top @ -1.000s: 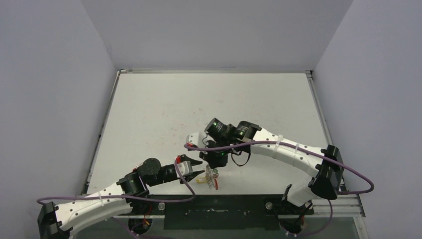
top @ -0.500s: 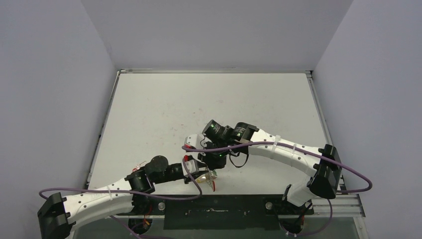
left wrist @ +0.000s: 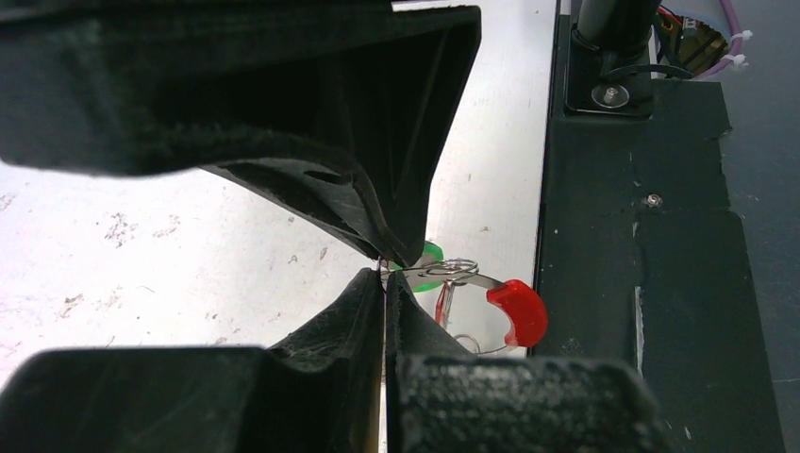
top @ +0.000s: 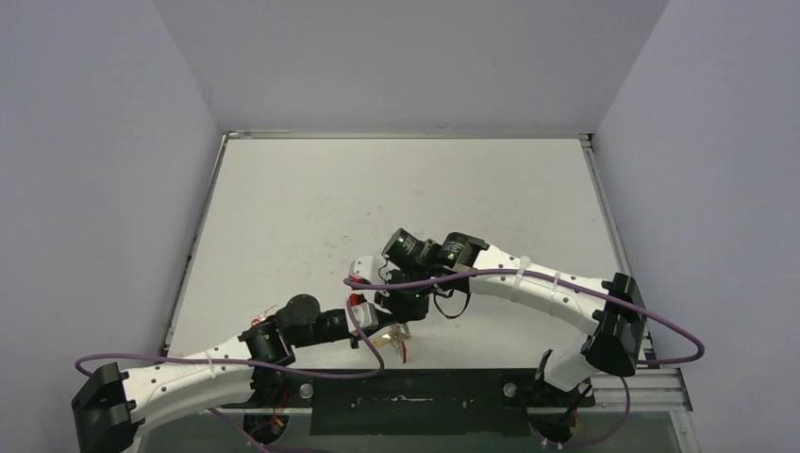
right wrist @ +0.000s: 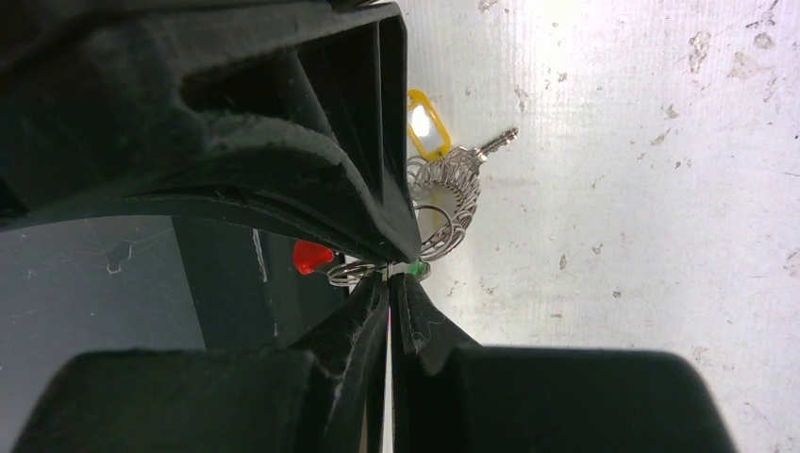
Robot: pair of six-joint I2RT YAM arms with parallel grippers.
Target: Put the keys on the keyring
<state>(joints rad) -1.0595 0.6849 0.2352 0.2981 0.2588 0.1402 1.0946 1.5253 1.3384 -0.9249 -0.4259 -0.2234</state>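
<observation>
The keyring (left wrist: pixel 472 280) is a thin silver wire with a red plastic piece (left wrist: pixel 517 311), held just above the table's near edge. My left gripper (left wrist: pixel 385 276) is shut, with a thin wire of the ring pinched at its tips. The right gripper (right wrist: pixel 389 276) is shut too, tip to tip with the left one, and the ring's bundle hangs from it. A green tag (left wrist: pixel 432 253) sits right behind the meeting tips. A yellow-tagged key (right wrist: pixel 426 127) and small coiled rings (right wrist: pixel 451 203) hang off the bundle. From above, the bundle (top: pixel 400 337) lies on the near side of the meeting tips.
The black base plate (left wrist: pixel 651 283) with its bolts runs along the table's near edge, right beside the bundle. Purple cables (top: pixel 528 276) loop along both arms. Grey walls close in the white table (top: pixel 396 189) on three sides.
My left gripper moved in to the right toward the hanging bundle and went from open to shut at the right gripper's tips. The right gripper shifted slightly left and stayed shut.
</observation>
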